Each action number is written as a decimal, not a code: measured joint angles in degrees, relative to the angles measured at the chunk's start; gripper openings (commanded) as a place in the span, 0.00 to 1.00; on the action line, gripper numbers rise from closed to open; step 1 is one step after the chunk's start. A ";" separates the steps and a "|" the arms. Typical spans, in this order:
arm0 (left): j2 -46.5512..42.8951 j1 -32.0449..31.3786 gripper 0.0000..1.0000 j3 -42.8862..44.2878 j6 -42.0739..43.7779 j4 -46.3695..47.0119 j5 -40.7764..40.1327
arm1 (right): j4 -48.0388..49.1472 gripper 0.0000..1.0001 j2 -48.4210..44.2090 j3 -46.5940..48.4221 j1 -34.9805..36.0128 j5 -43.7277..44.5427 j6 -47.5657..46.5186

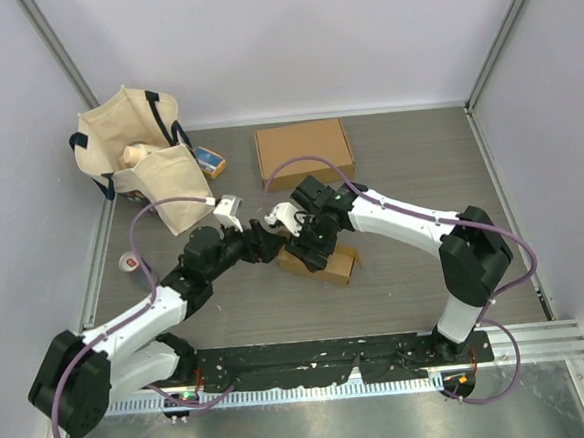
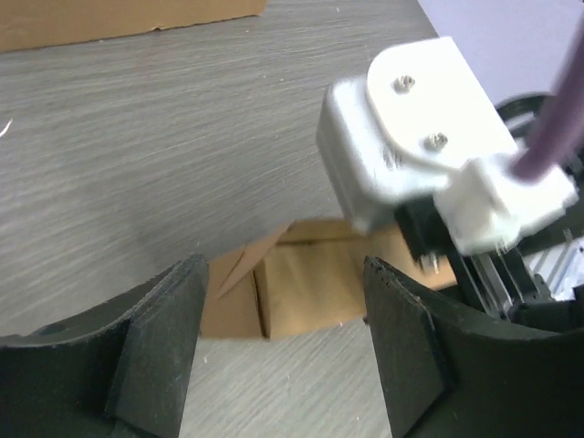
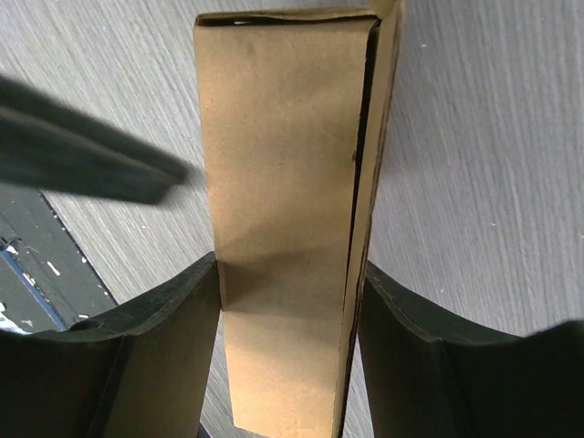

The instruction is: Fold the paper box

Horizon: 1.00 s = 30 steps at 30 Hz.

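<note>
1. Black fingers nearest us: our left tool [image 2: 285,266] stands wide open with nothing in it. It hovers just beside the paper box [image 3: 274,137], which lies mid-surface [image 1: 419,170] between the two arms.
2. Our right tool [image 3: 290,265] is part open about that box, a finger beside each long side. One flap along the box's right side looks loose.
3. We judge the fold partly done, with the walls up and a flap not yet tucked. The next move calls for the left tool to press that flap in while the right steadies the box.
4. Farther back we count one flat cardboard box [image 1: 303,150], one cloth bag [image 1: 131,140], one small packet [image 1: 209,162] beside it, and one small round thing [image 1: 130,260] at the left edge. That makes two boxes, two arms and two tools.
</note>
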 measured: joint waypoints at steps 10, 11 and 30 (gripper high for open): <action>8.09 -1.25 0.53 5.07 11.45 3.19 0.37 | 1.88 0.59 -2.71 -2.80 -0.70 -1.77 0.15; 8.09 -1.25 0.52 5.09 11.93 3.26 0.46 | 1.88 0.58 -3.08 -2.84 -0.66 -1.90 0.09; 10.71 -6.88 0.00 6.86 14.60 1.33 -6.97 | 3.23 0.56 -3.69 -2.91 -0.63 -0.76 1.92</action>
